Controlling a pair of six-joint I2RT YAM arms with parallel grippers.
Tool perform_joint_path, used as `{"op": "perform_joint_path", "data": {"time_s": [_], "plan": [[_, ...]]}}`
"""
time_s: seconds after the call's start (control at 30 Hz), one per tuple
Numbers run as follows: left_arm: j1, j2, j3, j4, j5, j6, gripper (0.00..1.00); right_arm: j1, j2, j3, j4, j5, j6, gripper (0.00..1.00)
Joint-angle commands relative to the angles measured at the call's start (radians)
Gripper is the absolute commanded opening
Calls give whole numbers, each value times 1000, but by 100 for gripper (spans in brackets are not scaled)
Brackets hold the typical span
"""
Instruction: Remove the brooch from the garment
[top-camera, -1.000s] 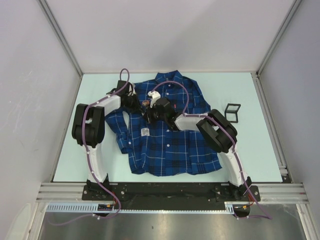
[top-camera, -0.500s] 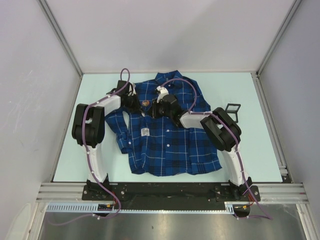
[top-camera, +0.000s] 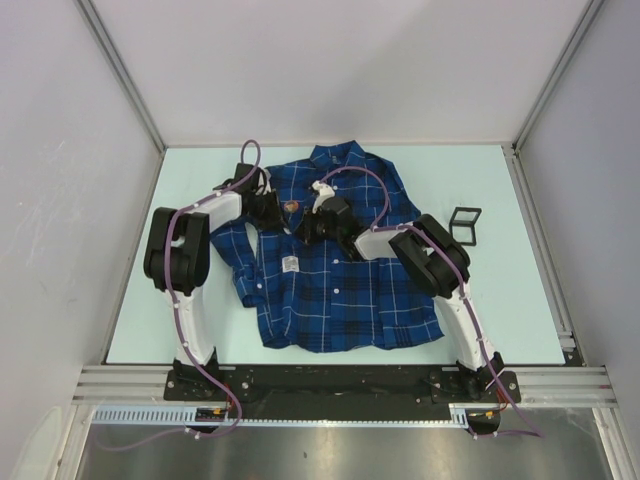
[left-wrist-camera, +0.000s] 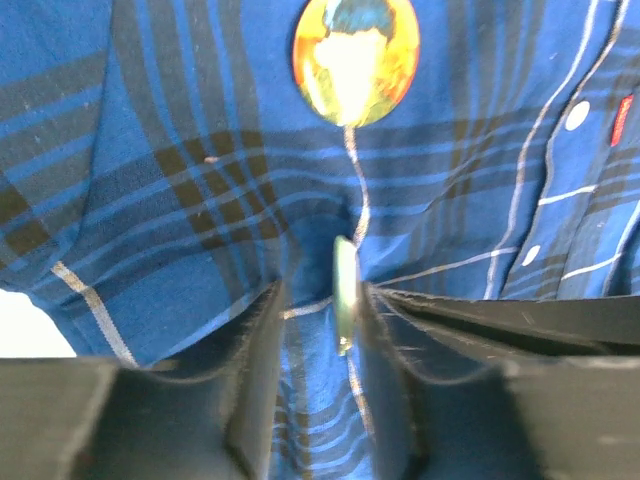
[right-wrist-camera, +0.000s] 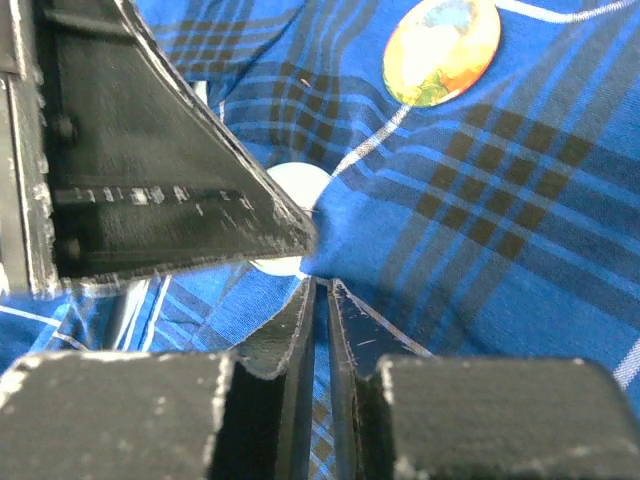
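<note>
The garment, a dark blue plaid shirt, lies flat on the table. The brooch, a round orange-yellow badge, is pinned on its chest; it also shows as the brooch and the brooch in the wrist views. My left gripper stands open just short of it, on the cloth, with a thin pale green edge-on piece against its right finger. My right gripper is shut on a fold of the shirt below the brooch. The left gripper's finger looms close beside it.
A small black open frame stands on the table to the right of the shirt. White buttons run down the shirt front. Grey walls close in the pale table on three sides.
The left gripper's jaws have opened where they were. The right gripper has shifted left towards the brooch and closed on the cloth.
</note>
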Motion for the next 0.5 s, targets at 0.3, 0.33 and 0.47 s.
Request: {"op": "perform_joint_path", "data": {"time_s": [0.3, 0.33, 0.47], "plan": [[22, -72, -14, 26, 9, -3, 70, 11, 12, 54, 15, 19, -8, 11], [25, -72, -11, 25, 6, -4, 70, 11, 12, 54, 17, 20, -8, 11], [28, -52, -5, 29, -7, -4, 65, 12, 10, 57, 14, 17, -11, 11]]}}
